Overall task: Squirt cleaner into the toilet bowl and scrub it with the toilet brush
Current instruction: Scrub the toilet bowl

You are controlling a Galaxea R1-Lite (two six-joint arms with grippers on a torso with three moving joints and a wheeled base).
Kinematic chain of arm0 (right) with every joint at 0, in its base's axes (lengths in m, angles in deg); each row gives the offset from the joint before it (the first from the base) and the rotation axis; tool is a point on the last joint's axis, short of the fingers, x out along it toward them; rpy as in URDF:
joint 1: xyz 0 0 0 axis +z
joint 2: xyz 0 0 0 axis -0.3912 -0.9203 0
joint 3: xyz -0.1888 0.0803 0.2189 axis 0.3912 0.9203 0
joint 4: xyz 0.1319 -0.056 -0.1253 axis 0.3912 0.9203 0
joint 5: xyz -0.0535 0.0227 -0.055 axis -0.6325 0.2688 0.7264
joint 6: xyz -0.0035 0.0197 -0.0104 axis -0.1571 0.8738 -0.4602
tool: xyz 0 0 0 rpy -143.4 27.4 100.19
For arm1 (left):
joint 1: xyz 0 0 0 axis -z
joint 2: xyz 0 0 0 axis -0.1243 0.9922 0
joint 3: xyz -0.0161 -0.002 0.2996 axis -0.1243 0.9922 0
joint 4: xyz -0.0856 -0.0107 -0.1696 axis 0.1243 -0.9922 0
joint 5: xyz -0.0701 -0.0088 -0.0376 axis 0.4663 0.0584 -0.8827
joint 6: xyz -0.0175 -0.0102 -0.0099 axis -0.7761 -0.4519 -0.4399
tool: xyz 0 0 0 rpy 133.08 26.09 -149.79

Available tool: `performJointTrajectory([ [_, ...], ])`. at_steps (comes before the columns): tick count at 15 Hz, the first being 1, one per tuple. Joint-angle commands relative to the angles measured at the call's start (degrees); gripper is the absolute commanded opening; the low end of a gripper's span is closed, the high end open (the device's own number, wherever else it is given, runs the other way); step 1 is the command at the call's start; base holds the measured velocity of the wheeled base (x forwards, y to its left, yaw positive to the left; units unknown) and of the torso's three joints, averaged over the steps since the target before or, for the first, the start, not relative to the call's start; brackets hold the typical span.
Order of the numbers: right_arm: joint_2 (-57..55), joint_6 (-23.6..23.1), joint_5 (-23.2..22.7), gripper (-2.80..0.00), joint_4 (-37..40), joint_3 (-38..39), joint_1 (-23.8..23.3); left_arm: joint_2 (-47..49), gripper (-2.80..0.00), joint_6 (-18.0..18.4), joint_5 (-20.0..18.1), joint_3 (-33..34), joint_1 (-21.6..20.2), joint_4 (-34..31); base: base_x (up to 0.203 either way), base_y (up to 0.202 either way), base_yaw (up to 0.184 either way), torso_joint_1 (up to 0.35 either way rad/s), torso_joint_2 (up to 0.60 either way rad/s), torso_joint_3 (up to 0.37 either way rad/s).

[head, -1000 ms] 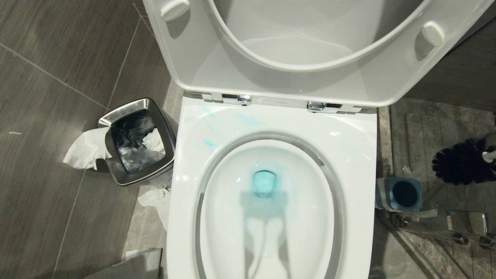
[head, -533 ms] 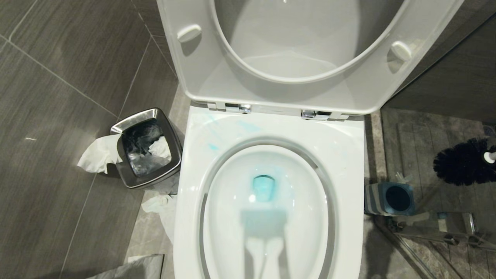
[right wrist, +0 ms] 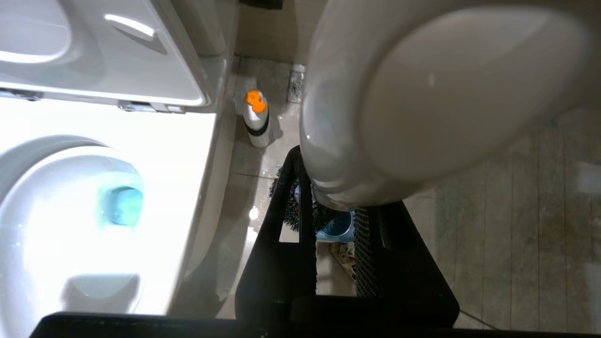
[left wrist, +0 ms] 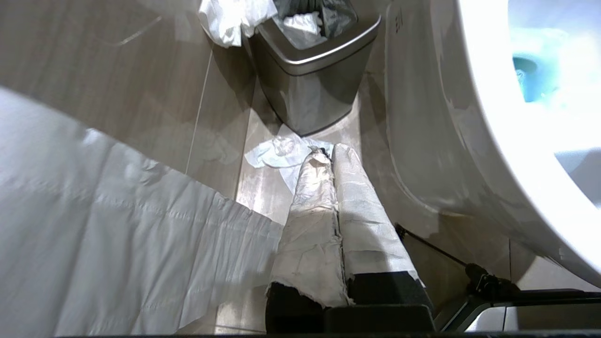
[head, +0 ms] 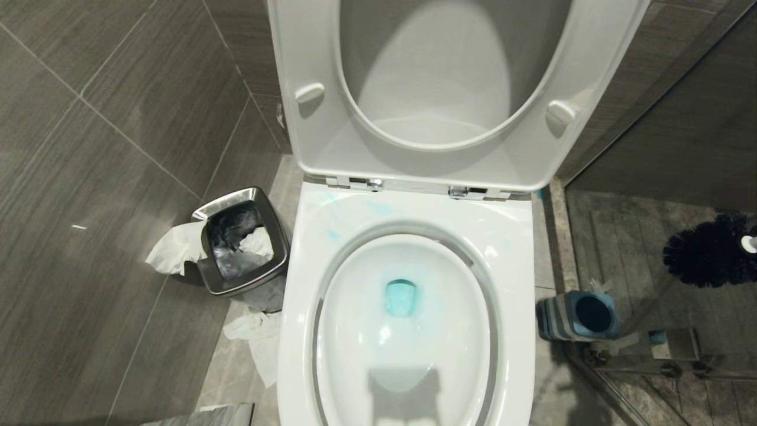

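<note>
Your right gripper (right wrist: 335, 220) clamps the toilet brush (head: 707, 251) handle, it seems; bristles hang above the blue holder (head: 582, 315), right of the toilet bowl (head: 408, 319). Left gripper (left wrist: 326, 155) sits closed.

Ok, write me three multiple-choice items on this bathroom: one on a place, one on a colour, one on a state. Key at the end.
1. The steel bin stands on which side of the toilet bowl? A. the robot's left B. the robot's right C. behind it
2. The water in the bowl's drain is: A. clear B. yellow C. turquoise-blue
3. The toilet brush, against its blue holder, is: A. standing inside B. lifted out, in the right gripper C. lying under it

Key: 1 A, the head view shows it left of the rim. 2 C, the pool is tinted turquoise. 3 B, the bristles hang clear of the empty holder.
</note>
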Motion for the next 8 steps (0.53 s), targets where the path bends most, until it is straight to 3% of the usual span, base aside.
performJointTrajectory([
  [1, 0.3, 0.5, -0.2, -2.8, 0.2, 0.2, 0.0, 0.0, -2.8, 0.1, 0.0, 0.0, 0.0, 0.0, 0.0, 0.0, 0.0, 0.002, 0.0, 0.203],
  [8, -0.2, 0.8, -0.4, -2.8, 1.5, 0.2, 0.0, 0.0, -2.8, 0.1, 0.0, 0.0, 0.0, 0.0, 0.0, 0.0, 0.0, 0.004, 0.0, 0.2],
])
